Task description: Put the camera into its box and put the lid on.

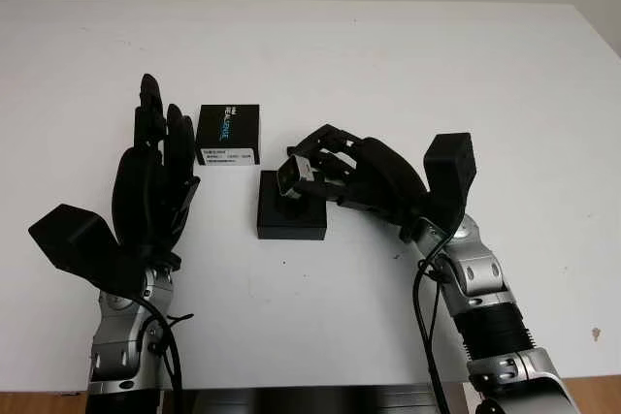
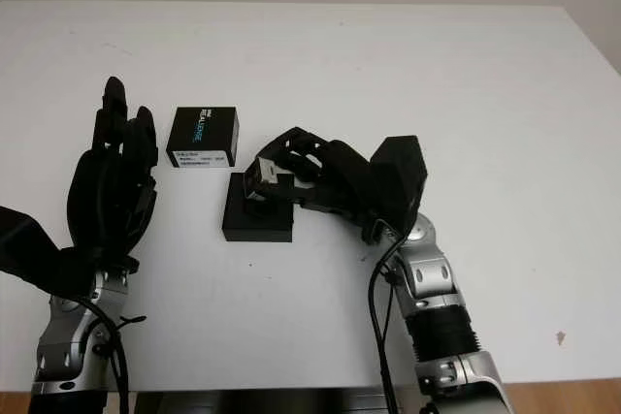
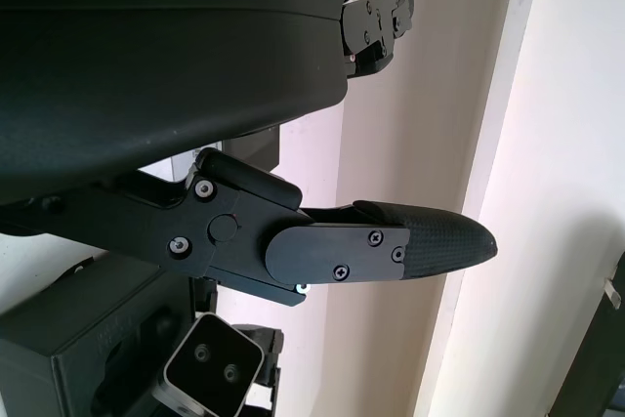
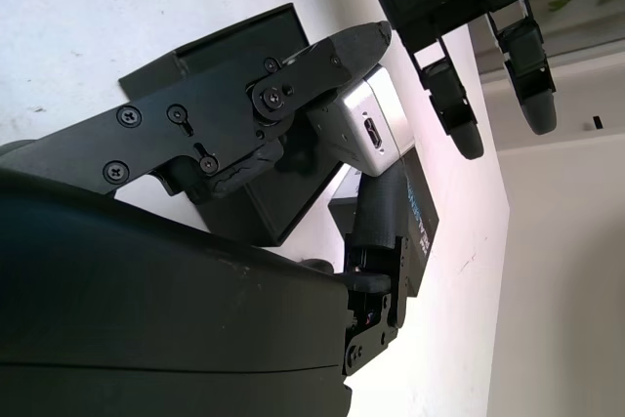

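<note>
Right hand [image 1: 335, 174] has its fingers [image 4: 322, 56] wrapped around the small silver camera [image 1: 293, 177], holding it right over the open black box [image 1: 291, 212] at the middle of the white bench [image 1: 388, 65]. The lid [image 1: 228, 134], with its printed label, lies just behind the box. Left hand [image 1: 155, 176] is open, raised beside the lid, holding nothing.

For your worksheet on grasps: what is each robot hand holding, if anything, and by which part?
The right hand grips the silver camera by its sides, over the open black box. The left hand, beside the lid, is open.
</note>
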